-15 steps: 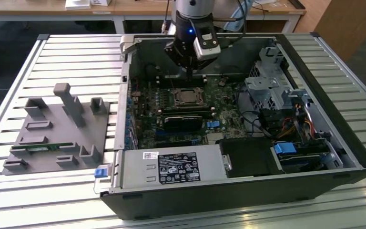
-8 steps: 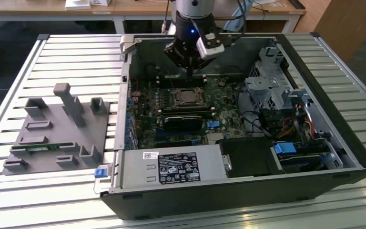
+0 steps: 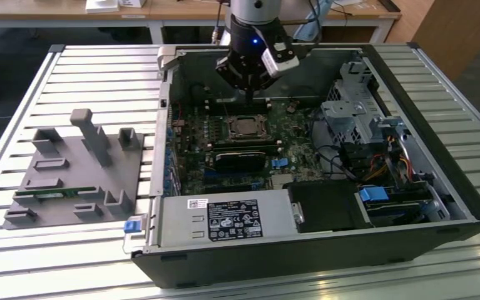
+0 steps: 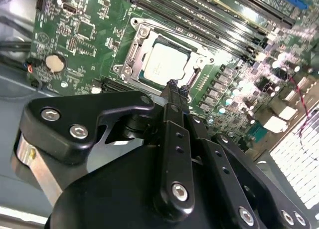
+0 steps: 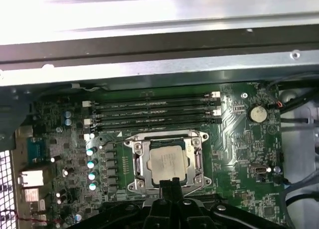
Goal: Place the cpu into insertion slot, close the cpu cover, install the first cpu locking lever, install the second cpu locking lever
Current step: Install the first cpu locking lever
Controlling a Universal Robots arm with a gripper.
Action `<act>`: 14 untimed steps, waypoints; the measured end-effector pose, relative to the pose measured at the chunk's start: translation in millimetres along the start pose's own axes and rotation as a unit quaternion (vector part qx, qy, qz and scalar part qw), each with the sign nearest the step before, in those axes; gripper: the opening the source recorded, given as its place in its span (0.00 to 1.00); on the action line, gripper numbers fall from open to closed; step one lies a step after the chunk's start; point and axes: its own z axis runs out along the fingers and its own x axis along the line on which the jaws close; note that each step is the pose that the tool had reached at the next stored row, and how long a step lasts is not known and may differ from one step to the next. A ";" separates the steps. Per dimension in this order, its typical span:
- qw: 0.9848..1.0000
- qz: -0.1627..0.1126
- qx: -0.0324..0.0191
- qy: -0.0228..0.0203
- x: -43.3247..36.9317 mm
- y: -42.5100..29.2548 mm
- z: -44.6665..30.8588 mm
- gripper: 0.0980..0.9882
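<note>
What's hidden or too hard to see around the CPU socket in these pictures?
In both wrist views, the gripper hides the cpu cover's nearest edge.
In the exterior view, the cpu is too small to show whether its cover is fastened.
In the second wrist view, the gripper's black body blocks much of the motherboard.
</note>
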 end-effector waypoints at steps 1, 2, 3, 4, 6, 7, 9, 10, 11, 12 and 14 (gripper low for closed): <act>1.000 -0.006 0.000 0.000 0.0 0.0 0.0 0.01; 1.000 -0.013 0.000 0.000 0.0 0.0 0.1 0.01; 1.000 -0.020 0.000 0.000 0.0 0.0 0.1 0.01; 1.000 -0.026 -0.001 0.000 0.0 0.0 0.1 0.01; 0.999 -0.039 -0.001 0.000 0.0 0.0 0.1 0.01; 0.999 -0.045 -0.001 0.000 0.0 0.0 0.1 0.01; 0.998 -0.060 -0.001 0.000 0.0 0.0 0.1 0.01; 0.998 -0.068 -0.001 0.000 0.0 0.0 0.1 0.01; 0.997 -0.075 -0.001 0.000 0.0 0.0 0.2 0.01; 0.997 -0.082 -0.002 0.000 0.0 0.0 0.2 0.01; 0.996 -0.086 -0.002 -0.001 0.3 -0.1 0.1 0.01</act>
